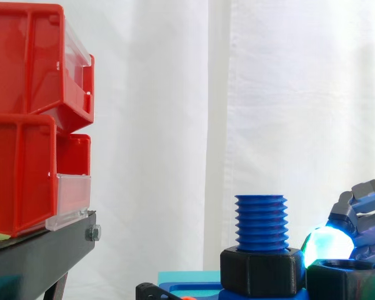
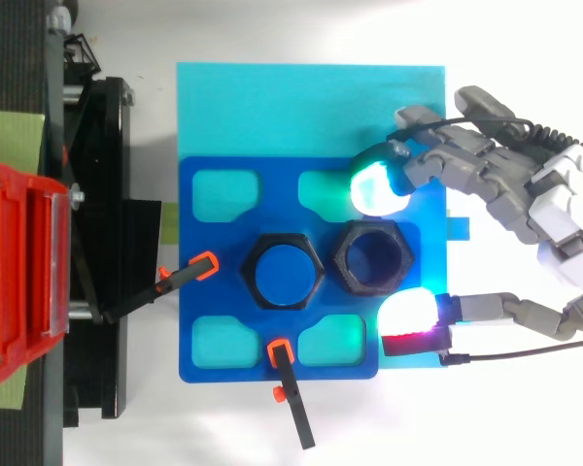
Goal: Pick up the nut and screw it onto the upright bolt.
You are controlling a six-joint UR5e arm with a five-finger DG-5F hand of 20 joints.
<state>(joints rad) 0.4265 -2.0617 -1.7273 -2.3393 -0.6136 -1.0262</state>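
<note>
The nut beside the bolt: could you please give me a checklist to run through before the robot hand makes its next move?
1. The loose nut lies flat on the blue plate, right beside the bolt: ok.
2. The bolt stands upright, with bare thread above the black hex collar at its base: ok.
3. The robot hand is down at the loose nut, low beside the bolt: ok.
4. A firm grip on the loose nut: cannot tell.
5. The orange-tipped clamps reach the blue plate at its edges: ok.
6. The loose nut is lifted clear of the blue plate: not ok, it still rests there.
</note>
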